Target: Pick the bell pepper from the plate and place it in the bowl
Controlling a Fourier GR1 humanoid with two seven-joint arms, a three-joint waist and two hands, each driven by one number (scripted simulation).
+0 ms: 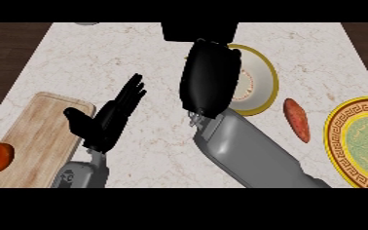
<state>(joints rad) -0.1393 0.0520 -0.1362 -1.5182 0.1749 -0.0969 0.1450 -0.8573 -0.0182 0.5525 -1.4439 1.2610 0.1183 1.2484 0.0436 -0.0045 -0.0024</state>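
My right hand [208, 80] shows its back, hanging over the left part of a white bowl with a yellow rim [265, 80] near the counter's middle. What lies beneath the hand is hidden, and no bell pepper shows anywhere. At the right edge sits the plate [338, 143], with an ornate yellow rim and a green centre, nothing on the part in view. My left hand [108, 117] rests open, fingers up, left of the middle and apart from the bowl.
An orange-red sweet potato [296, 120] lies between bowl and plate. A wooden cutting board [39, 136] occupies the lower left, with a red item [4, 156] at its left edge. A black block [200, 31] stands at the back behind the bowl.
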